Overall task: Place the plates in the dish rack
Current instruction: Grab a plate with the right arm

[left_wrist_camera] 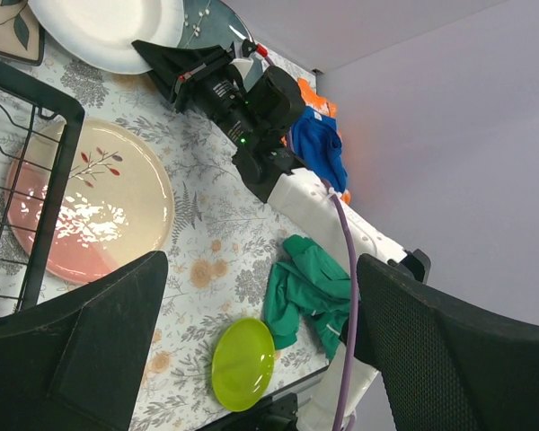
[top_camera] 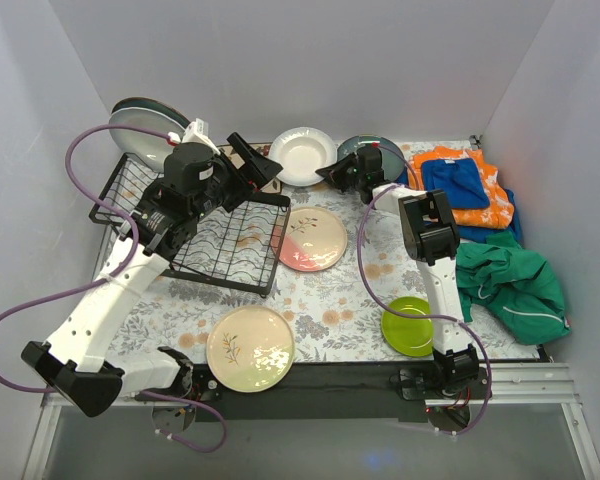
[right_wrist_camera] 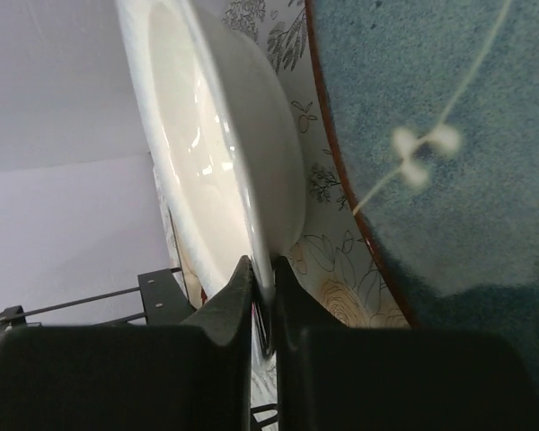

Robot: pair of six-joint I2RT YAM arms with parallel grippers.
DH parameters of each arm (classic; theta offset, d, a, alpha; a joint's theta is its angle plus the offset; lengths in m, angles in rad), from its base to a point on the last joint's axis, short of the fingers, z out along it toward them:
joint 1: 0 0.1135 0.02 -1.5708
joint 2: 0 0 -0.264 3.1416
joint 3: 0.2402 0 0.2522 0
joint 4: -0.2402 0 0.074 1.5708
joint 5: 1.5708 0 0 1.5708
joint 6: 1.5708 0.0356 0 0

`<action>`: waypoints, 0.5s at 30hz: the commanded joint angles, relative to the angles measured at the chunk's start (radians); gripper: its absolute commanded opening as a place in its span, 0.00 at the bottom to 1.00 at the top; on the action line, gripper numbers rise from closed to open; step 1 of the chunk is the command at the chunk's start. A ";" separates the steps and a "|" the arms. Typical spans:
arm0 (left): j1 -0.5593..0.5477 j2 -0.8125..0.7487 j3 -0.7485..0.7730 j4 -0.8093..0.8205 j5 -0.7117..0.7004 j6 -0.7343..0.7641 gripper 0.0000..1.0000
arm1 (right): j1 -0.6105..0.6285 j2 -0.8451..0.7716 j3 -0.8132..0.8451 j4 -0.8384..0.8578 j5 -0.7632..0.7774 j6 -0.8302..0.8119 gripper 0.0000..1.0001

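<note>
My right gripper (top_camera: 324, 173) is shut on the near rim of a white deep plate (top_camera: 300, 152) at the back of the table. In the right wrist view its fingers (right_wrist_camera: 242, 296) pinch that white plate's (right_wrist_camera: 207, 144) thin edge, with a dark blue-grey plate (right_wrist_camera: 431, 135) lying just beside it. My left gripper (top_camera: 258, 160) hangs open and empty over the far right corner of the black wire dish rack (top_camera: 195, 225). Two plates (top_camera: 145, 125) lean at the rack's back left. A pink-cream plate (top_camera: 313, 238), a cream sprig plate (top_camera: 250, 348) and a lime green plate (top_camera: 408, 326) lie flat on the table.
Orange and blue cloths (top_camera: 460, 185) and a green cloth (top_camera: 510, 280) are piled along the right side. Grey walls close in the table at the back and both sides. The left wrist view shows the green plate (left_wrist_camera: 242, 364) and the rack's edge (left_wrist_camera: 36, 206).
</note>
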 commanded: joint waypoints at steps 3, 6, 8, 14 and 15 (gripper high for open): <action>0.003 -0.027 0.029 0.016 -0.024 0.012 0.84 | 0.006 -0.042 0.045 0.016 0.009 0.010 0.01; 0.002 -0.036 0.021 0.022 -0.022 0.009 0.84 | 0.006 -0.065 0.048 0.019 0.000 0.032 0.01; 0.001 -0.044 0.015 0.025 -0.021 0.007 0.84 | 0.005 -0.079 0.050 0.024 -0.014 0.049 0.01; 0.001 -0.050 0.006 0.039 -0.010 -0.001 0.84 | 0.005 -0.137 0.041 0.084 -0.061 0.060 0.01; 0.001 -0.045 0.006 0.036 -0.005 -0.002 0.84 | 0.003 -0.154 0.036 0.099 -0.069 0.060 0.01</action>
